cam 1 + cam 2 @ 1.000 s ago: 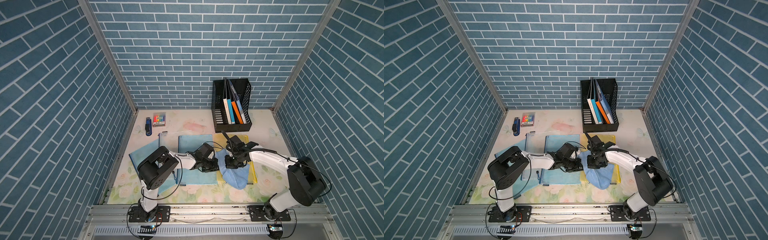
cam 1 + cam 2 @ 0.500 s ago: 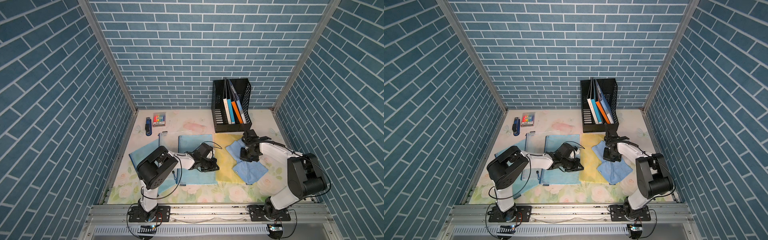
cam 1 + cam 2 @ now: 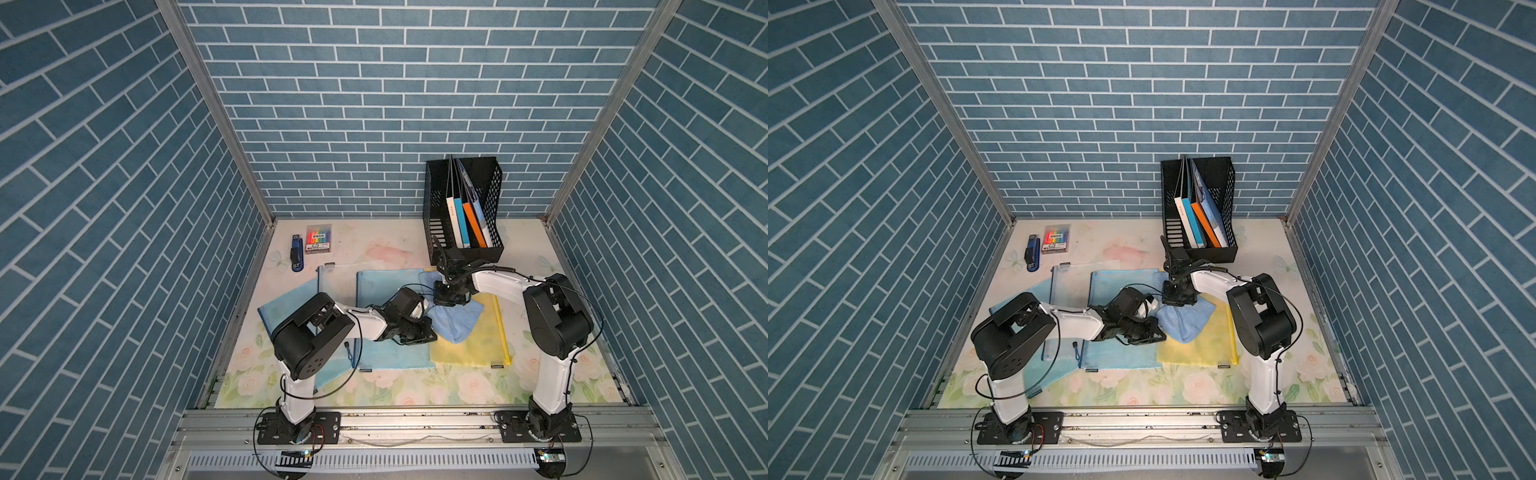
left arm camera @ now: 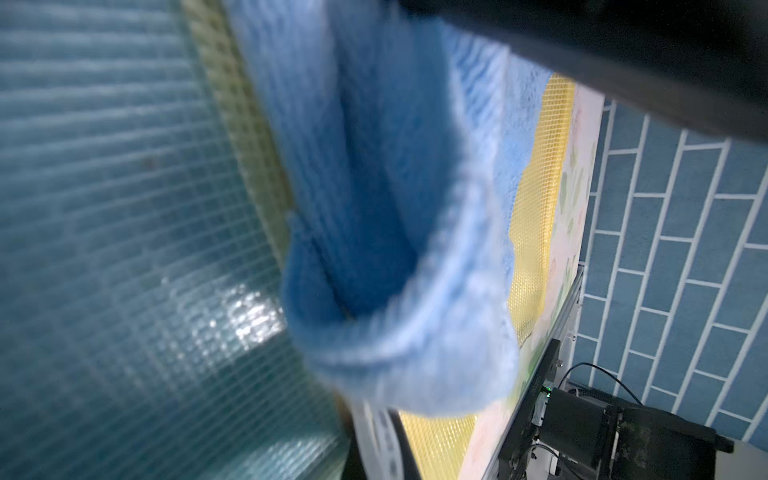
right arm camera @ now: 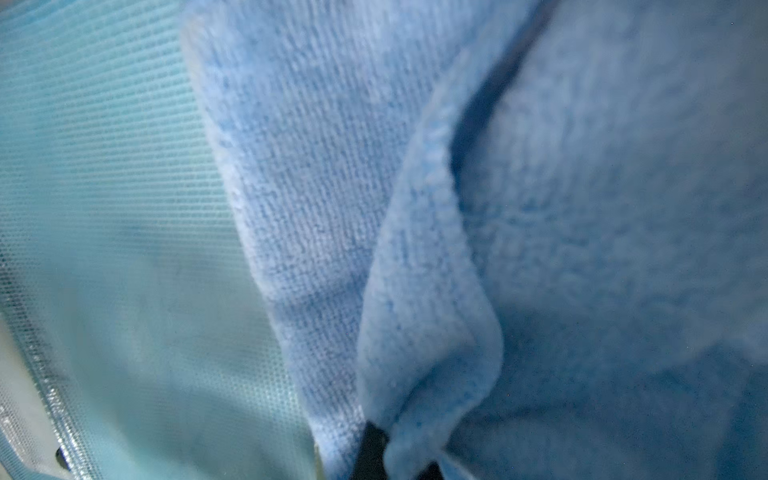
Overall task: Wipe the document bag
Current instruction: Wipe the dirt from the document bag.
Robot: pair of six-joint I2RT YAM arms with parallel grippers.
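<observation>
Atop the yellow document bag (image 3: 478, 345), right fingers (image 3: 446, 301) pinch blue cloth (image 3: 457, 322); left fingers (image 3: 424, 332) closed

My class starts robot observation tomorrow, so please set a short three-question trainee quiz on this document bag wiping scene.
1. True or false: the blue cloth lies partly on the yellow document bag.
2. What stands in the black file rack? A) books B) cups C) bottles
3. Fill in: the right end effector is shut on the ____.
Key: 1 true; 2 A; 3 blue cloth.
</observation>
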